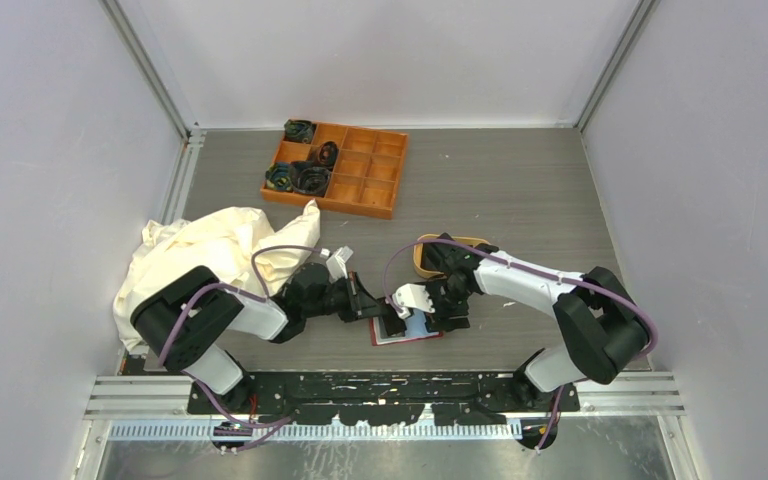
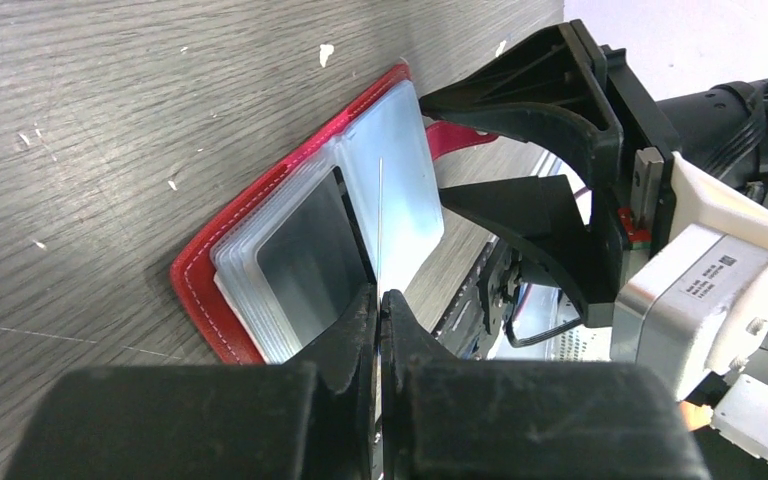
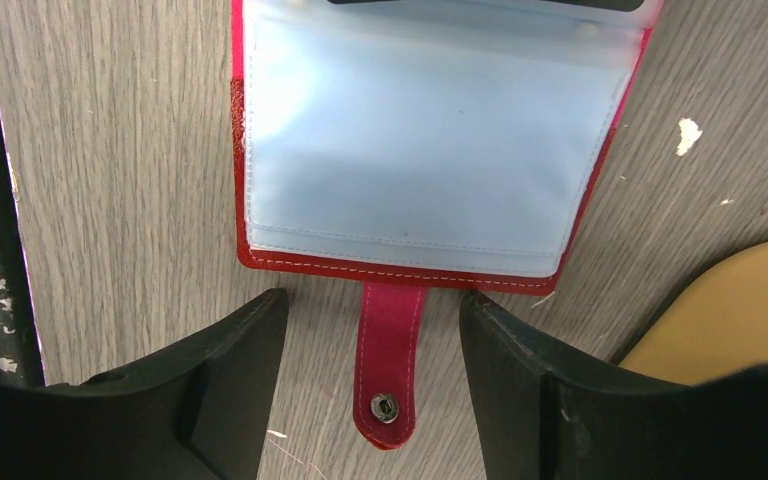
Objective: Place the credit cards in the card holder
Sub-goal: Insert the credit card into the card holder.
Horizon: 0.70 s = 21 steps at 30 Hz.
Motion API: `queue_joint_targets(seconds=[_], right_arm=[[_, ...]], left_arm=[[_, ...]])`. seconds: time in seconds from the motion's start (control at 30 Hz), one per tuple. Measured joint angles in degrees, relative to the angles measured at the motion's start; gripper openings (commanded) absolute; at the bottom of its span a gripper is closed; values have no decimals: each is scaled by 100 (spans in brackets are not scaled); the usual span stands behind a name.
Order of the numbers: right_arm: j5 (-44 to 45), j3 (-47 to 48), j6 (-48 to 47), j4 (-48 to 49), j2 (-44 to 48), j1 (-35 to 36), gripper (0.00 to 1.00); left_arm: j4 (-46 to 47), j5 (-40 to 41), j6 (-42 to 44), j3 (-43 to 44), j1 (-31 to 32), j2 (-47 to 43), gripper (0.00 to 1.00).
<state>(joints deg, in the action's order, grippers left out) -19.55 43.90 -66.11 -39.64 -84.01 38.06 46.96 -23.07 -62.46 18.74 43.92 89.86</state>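
Red card holder (image 1: pixel 410 330) lies open on table (image 1: pixel 520 200), bottom-centre of top view, btwn both arms. L gripper (image 2: pixel 380 296) pinched tight on a thin upright card. R gripper (image 3: pixel 372 300) wide apart, empty, straddling snap tab (image 3: pixel 388 360).

red card holder (image 2: pixel 310 230) with pale blue pockets (image 3: pixel 420 150), grey wood-grain table (image 1: pixel 520 200), orange box (image 1: pixel 330 203), cream cloth (image 1: pixel 215 250)
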Motion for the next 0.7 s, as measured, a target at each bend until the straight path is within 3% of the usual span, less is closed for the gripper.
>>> queue_joint_targets(seconds=[0.7], right_arm=[[48, 50, 33, -24, -50, 46, 69]], left_arm=[[-446, 208, -2, 258, 247, 157, 0]])
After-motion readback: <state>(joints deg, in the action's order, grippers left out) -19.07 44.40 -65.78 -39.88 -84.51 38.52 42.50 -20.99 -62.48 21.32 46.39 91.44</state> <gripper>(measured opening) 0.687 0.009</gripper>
